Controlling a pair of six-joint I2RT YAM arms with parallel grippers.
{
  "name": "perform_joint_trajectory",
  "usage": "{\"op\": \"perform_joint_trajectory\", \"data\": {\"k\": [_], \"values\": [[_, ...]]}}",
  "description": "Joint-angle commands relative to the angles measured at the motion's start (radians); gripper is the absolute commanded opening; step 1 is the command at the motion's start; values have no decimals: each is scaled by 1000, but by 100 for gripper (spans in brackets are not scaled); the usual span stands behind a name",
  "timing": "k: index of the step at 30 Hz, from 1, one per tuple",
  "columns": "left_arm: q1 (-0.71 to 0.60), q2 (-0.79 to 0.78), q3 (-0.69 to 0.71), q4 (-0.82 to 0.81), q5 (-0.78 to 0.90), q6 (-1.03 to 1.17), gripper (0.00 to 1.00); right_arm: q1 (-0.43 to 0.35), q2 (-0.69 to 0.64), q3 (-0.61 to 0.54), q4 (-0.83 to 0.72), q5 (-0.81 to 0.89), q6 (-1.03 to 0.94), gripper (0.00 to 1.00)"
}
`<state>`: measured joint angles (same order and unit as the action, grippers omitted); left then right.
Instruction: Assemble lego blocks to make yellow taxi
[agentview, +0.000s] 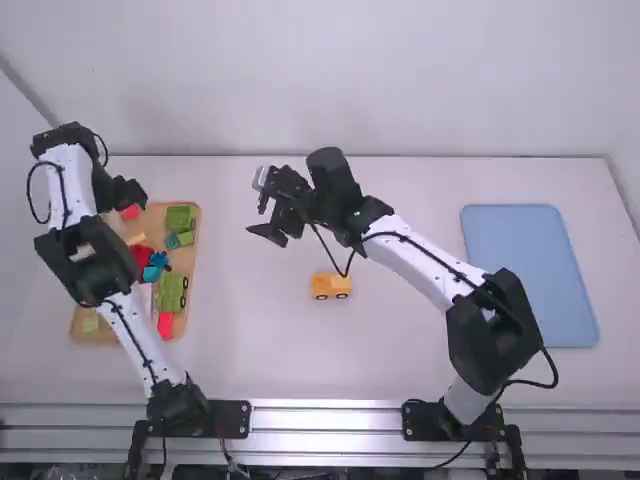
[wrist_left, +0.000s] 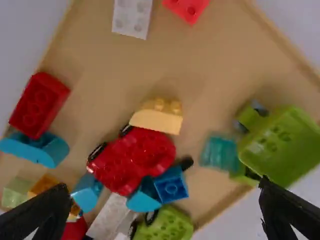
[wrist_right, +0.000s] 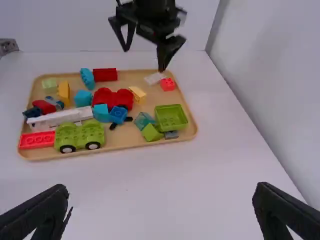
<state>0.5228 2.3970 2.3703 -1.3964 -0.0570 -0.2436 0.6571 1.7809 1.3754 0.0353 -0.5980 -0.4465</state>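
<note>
Yellow wheeled car base (agentview: 331, 286), high view: alone on the white table (agentview: 400, 350), between the two arms. Left gripper (agentview: 128, 194) over the wooden tray (agentview: 192, 290) of blocks; right gripper (agentview: 268, 234) in the air, farther up the table than the car base. Blue mat (agentview: 530, 275) off to the right.

Left wrist view: left gripper's fingers wide apart, nothing between the pads. Pale yellow sloped brick (wrist_left: 156, 121) lies in the tray right beside the red wheeled base (wrist_left: 132, 155); touching or not, can't tell. Red, blue, teal and lime blocks round about. My guess: picking this brick is the step in hand. To do it well, centre over it, turn the fingers to its flat sides, drop straight down and nip low, clear of the red base, or that one gets dragged along. Keep the studs up and lift level, so it can later be pressed squarely onto the car base.

Right wrist view: right gripper's fingers apart too, empty. Lime wheeled base (wrist_right: 80, 135) at the tray's near side, orange brick (wrist_right: 64, 92) farther back; likely a spare taxi part, unsure. Labels, writing: none I can make out on any block or on the tray
</note>
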Motion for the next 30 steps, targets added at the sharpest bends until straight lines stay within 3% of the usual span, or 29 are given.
{"op": "perform_joint_trajectory", "data": {"k": [1, 6, 10, 13, 20, 25, 30], "values": [[8, 61, 15, -5, -5, -15, 99, 4, -2, 32, 2, -3, 4, 98], [5, 101, -3, 48, -8, -174, 99, 4, -2, 32, 1, -3, 4, 98], [18, 101, -15, 42, -12, -514, 99, 4, -2, 32, 1, -3, 5, 98], [37, 101, -15, 21, 75, -816, 99, 4, -2, 32, -7, -3, 3, 98], [61, 101, -16, 19, 126, -1086, 99, 4, -2, 32, -25, -3, 0, 98], [55, 102, -16, 43, 151, -1159, 99, 4, -2, 32, -20, -2, 0, 98], [24, 101, -31, 64, 144, -1234, 91, 4, -2, 32, -22, -2, 1, 98]]}}
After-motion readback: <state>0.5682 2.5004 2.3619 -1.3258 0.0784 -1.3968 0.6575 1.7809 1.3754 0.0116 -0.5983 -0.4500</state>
